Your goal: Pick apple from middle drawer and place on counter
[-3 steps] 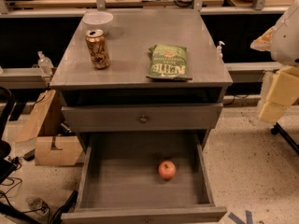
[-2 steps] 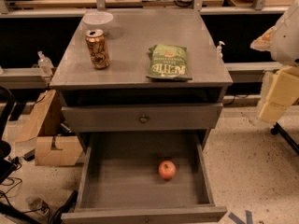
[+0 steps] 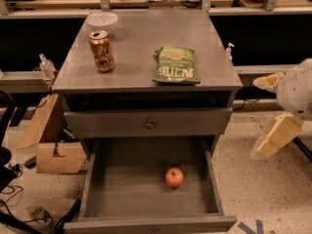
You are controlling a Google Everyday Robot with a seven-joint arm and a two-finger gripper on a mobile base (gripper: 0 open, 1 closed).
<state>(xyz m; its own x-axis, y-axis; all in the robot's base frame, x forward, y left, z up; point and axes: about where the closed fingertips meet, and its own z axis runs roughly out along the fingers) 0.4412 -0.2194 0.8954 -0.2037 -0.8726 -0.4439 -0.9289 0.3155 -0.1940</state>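
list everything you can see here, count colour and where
apple: 1, red-orange, on the middle drawer's bottom, right of centre
middle drawer: 1, grey, pulled open
counter: 1, grey, cabinet top
drink can: 1, gold-brown, upright, counter's left
chip bag: 1, green, lying flat, counter's right half
bowl: 1, white, counter's back left corner
upper drawer: 1, grey, shut, under the counter
cardboard pieces: 2, brown, floor left of the cabinet
pump bottles: 2, clear, one on each side of the cabinet
tool: 1, white and pale yellow, right edge, beside the cabinet, far from the apple
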